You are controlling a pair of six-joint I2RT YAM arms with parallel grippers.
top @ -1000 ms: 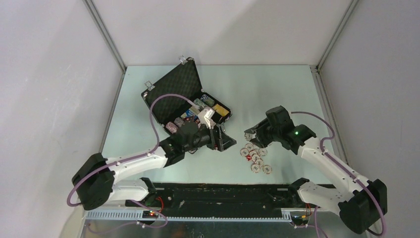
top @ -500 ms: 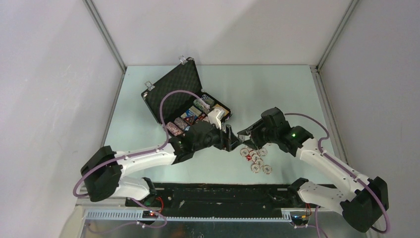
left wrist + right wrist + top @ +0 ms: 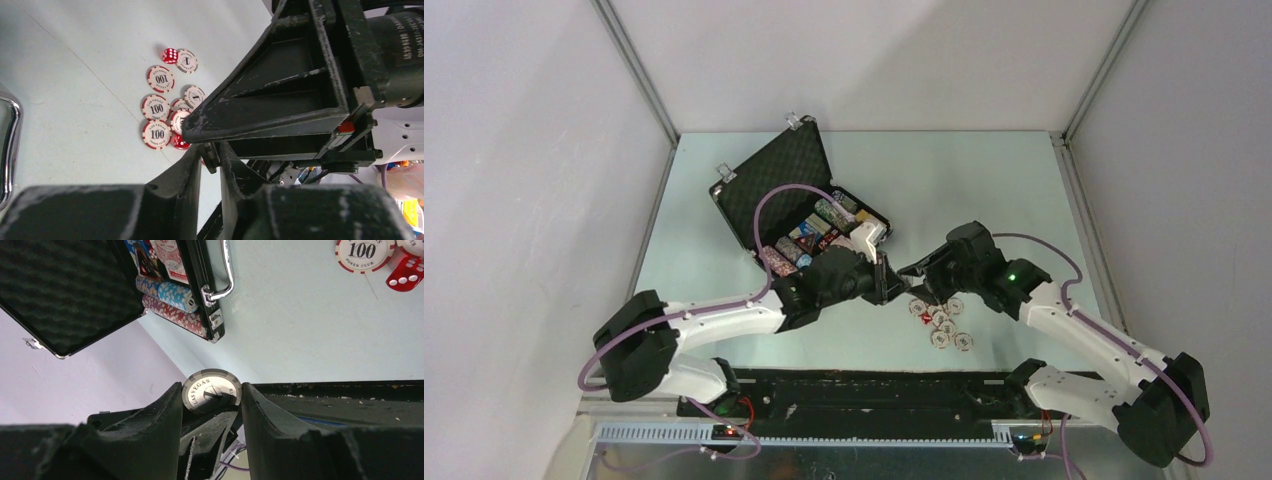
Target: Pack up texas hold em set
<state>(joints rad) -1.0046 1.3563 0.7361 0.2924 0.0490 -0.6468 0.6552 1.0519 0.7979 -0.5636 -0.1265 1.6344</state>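
The pale, smooth table [image 3: 984, 190] carries the black case [image 3: 774, 185], which lies open toward ten o'clock from the table's middle, its lid lined with egg-crate foam. The two arms meet tip to tip at the centre. The right gripper [image 3: 916, 272] holds a round grey chip [image 3: 212, 390] across its width, both scuffed black fingers pressed against the rim; only the right wrist view shows this, the chip being lost in the overhead view. The left gripper [image 3: 892, 283] comes in from nine o'clock with its jaws drawn to a narrow gap at the same spot. The left wrist view shows a small pale edge between the tips, but whether they pinch the chip cannot be told. The right wrist view also shows the case's curved silver handle [image 3: 229, 270] and the striped chip rows [image 3: 172, 292] lying in its tray. The loose chips [image 3: 157, 107], red and white discs marked 100 and grey and white ones marked 1, lie clustered flat on the table at five o'clock from the grippers. A translucent red die [image 3: 170, 55] with white pips sits at the cluster's edge.
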